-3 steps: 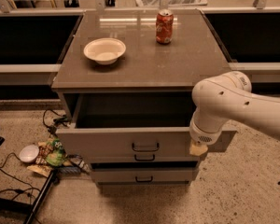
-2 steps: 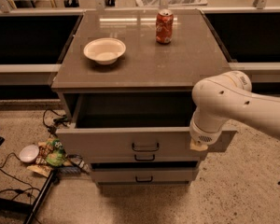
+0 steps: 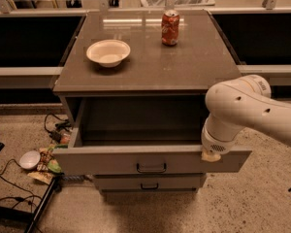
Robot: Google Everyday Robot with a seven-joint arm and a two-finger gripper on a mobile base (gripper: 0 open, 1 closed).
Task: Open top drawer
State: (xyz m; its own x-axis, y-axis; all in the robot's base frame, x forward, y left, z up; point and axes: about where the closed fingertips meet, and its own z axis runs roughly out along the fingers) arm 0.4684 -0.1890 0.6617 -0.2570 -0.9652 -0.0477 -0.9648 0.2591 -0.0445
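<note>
My gripper [image 3: 211,155] sits at the right end of the top drawer [image 3: 102,161], against the upper edge of its front, with my white arm [image 3: 242,110] curving in from the right above it. The drawer stands well out of the cabinet [image 3: 194,72], its deep grey box open to view and its black loop handle [image 3: 151,168] in the middle of the front, above a shut lower drawer [image 3: 121,182]. On the cabinet top are a white bowl [image 3: 108,52] and, well apart from it, an upright red can [image 3: 170,28].

Grey cabinet top [image 3: 194,67] carries white bowl [image 3: 108,52] and red can [image 3: 170,28].
</note>
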